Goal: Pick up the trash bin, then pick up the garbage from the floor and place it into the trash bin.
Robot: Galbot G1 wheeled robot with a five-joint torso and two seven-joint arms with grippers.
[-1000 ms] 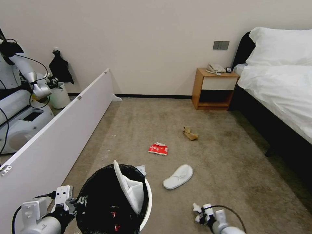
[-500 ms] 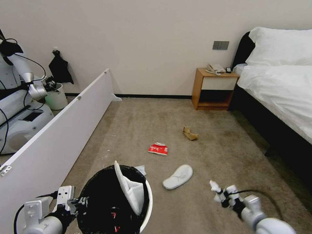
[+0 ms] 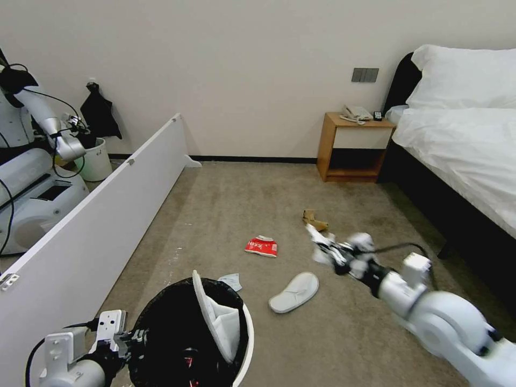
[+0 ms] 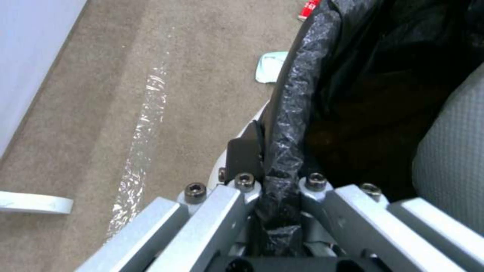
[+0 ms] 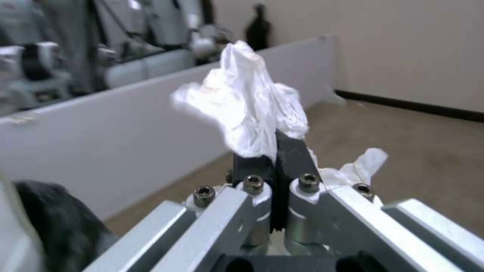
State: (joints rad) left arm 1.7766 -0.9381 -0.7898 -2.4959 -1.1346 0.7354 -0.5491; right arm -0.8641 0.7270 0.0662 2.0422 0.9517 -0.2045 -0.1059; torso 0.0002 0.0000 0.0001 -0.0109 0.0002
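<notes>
Leftmost, a white board (image 3: 97, 215) runs along the floor (image 3: 231, 204), and another robot (image 3: 32, 161) stands behind it beside a pale bucket (image 3: 98, 158). Low on the near left, the left gripper (image 3: 131, 339) is pinched tight on the rim of the bin (image 3: 244, 349); in the left wrist view its fingers (image 4: 244, 153) squeeze the black bag (image 4: 297, 113) folded over that rim. One white slipper (image 3: 215, 317) stands on edge inside the bin, and something red lies deeper in the bag. A pale scrap (image 3: 231, 280) lies on the carpet just beyond the bin. Further out, a red packet (image 3: 262, 246) lies flat on the floor, and nearer, to its right, the second slipper (image 3: 294, 292) rests sole down. Beyond that, a crumpled brown paper bag (image 3: 314, 220) sits on the carpet. Above the slipper and close to the brown bag, the right gripper (image 3: 322, 248) is stretched forward off the floor, its fingers (image 5: 290, 155) closed on a crumpled tissue (image 5: 252, 109) that bunches out past the tips. On the far right stand a nightstand (image 3: 355, 148) and a bed (image 3: 462, 145).
</notes>
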